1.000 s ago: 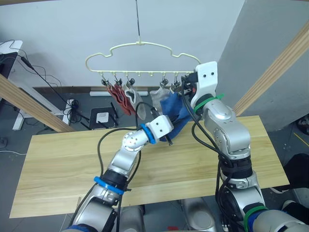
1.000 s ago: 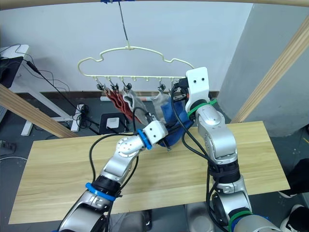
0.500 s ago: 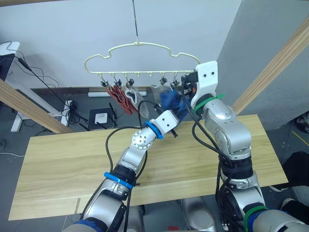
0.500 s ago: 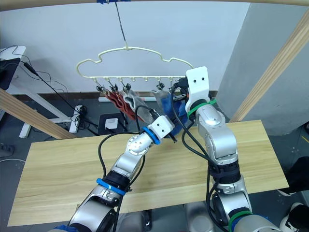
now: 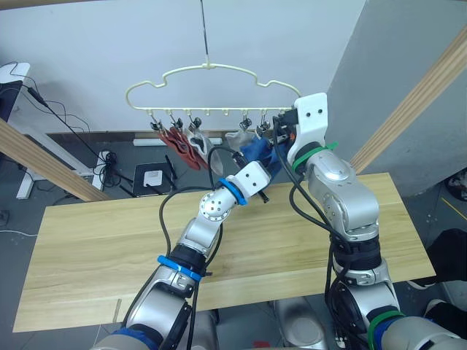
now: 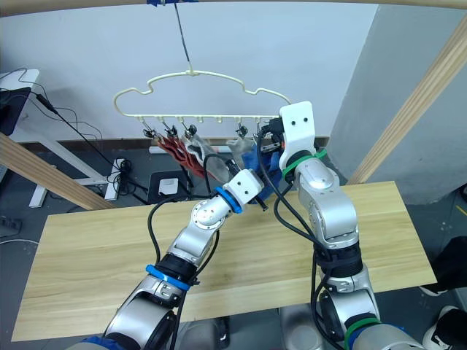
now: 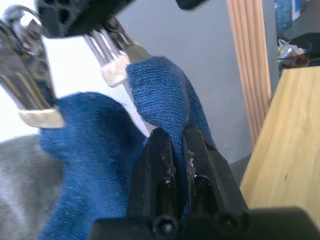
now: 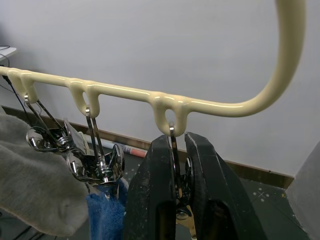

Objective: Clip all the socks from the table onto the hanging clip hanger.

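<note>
The table [image 5: 95,240] lies bare below the clip hanger [image 5: 211,69], where red socks [image 5: 181,146], two grey socks [image 6: 201,154] and a blue sock [image 7: 95,165] hang. The left wrist view shows the left gripper [image 7: 174,145] pinched on a second blue sock [image 7: 167,100] beside an end clip [image 7: 112,62]. The right gripper [image 8: 179,150] squeezes that end clip [image 8: 181,192], its lower part cut off.

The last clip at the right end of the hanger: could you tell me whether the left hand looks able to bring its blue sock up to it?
Probably yes. The left hand holds the blue sock just below that clip, which the right hand is pinching, and nothing lies between them.
</note>
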Controlling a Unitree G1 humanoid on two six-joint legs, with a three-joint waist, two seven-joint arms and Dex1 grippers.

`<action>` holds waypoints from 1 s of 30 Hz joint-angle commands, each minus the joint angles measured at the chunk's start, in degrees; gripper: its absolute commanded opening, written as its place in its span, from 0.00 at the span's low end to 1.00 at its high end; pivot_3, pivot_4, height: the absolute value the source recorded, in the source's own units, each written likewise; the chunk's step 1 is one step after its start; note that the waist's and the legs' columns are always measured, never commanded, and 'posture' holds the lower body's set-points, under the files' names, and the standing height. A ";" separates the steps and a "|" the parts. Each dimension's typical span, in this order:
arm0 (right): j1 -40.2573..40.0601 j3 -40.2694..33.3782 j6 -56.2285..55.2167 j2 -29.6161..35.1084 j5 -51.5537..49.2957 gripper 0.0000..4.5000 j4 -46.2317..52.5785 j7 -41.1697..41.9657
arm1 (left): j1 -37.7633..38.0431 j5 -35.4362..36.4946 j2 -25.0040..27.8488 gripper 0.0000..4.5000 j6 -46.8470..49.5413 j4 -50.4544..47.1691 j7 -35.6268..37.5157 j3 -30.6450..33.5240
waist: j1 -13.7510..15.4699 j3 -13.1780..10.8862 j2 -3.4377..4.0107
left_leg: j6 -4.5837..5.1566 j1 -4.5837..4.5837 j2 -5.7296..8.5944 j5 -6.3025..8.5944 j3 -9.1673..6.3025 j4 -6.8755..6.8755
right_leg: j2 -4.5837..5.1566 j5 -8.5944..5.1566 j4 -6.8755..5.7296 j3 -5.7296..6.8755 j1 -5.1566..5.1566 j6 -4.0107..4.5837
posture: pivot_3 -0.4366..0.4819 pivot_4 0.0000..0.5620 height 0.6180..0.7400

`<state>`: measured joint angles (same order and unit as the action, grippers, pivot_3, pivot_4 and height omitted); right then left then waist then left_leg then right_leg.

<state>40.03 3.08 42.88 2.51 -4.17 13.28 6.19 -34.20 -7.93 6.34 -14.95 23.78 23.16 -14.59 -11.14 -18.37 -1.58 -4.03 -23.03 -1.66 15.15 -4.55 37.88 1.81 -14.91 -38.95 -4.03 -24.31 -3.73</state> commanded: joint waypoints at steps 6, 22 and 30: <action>0.56 -0.34 -0.32 -0.28 -0.69 0.01 2.65 0.01 | -0.81 -1.06 -0.55 0.00 1.54 -0.91 -0.60 -0.48 | 0.01 0.00 0.00 | 0.00 0.00 0.00 0.00 -0.01 0.00 | 0.00 0.00 0.00 0.00 0.00 0.00 | 0.19 0.51 0.94; 0.19 0.01 0.19 -0.31 -0.56 0.01 2.46 0.04 | -3.54 -1.37 -1.28 0.00 2.85 -1.01 -1.31 -0.32 | 0.01 0.00 0.00 | 0.00 0.00 0.00 0.00 0.00 0.00 | 0.00 0.00 0.00 0.00 0.00 0.00 | 0.19 0.51 0.94; 0.14 0.33 -0.30 0.28 0.12 0.01 2.15 -0.02 | -3.49 -0.89 -1.69 0.00 2.78 -1.29 -2.46 0.54 | 0.01 0.00 0.00 | 0.00 0.00 0.00 0.00 -0.01 0.00 | 0.00 0.00 0.00 0.00 0.00 0.00 | 0.19 0.50 0.94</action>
<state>40.01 3.46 43.15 2.59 -4.03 13.28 6.22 -36.75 -9.13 5.26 -11.67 23.95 21.50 -14.62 -11.13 -18.37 -1.58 -4.03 -23.03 -1.66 15.15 -4.55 37.88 1.81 -14.91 -38.95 -4.03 -24.31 -3.73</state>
